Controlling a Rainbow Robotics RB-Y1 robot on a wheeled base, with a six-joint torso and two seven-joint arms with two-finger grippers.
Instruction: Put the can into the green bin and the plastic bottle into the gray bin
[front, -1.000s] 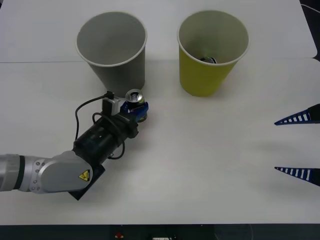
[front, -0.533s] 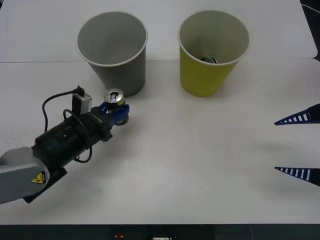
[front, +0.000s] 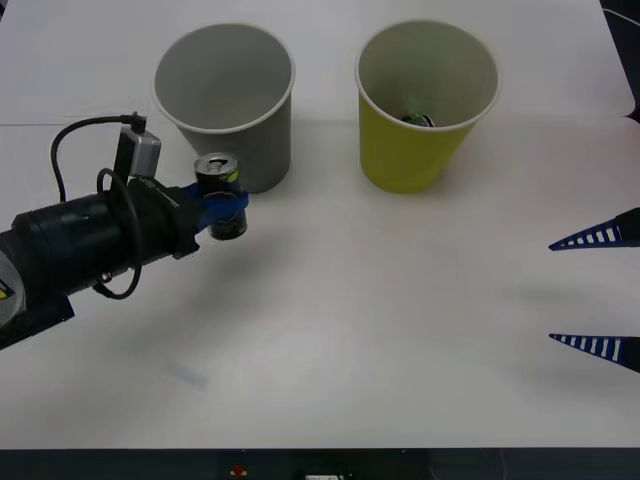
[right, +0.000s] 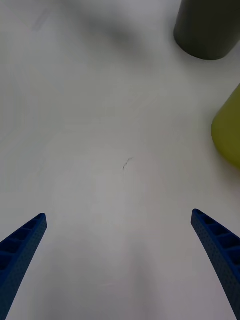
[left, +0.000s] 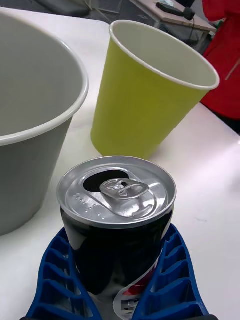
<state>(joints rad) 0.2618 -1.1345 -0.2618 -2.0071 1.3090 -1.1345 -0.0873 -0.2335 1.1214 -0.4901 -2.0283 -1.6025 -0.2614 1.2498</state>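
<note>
Left end effector (front: 222, 203) clamped on the can (front: 219, 192), held upright above the desk (front: 400, 330) just beside the gray bin (front: 224, 100), presumably for carriage to the green bin (front: 425, 100). Right end effector (front: 598, 292) spread wide, idle at the desk's right edge.

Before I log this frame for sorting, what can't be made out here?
- The dark item inside the green bin: front view, mostly hidden by the bin's wall.
- The can label: left wrist view, covered by the left gripper fingers.
- The right gripper: front view, cut off by the edge.
</note>
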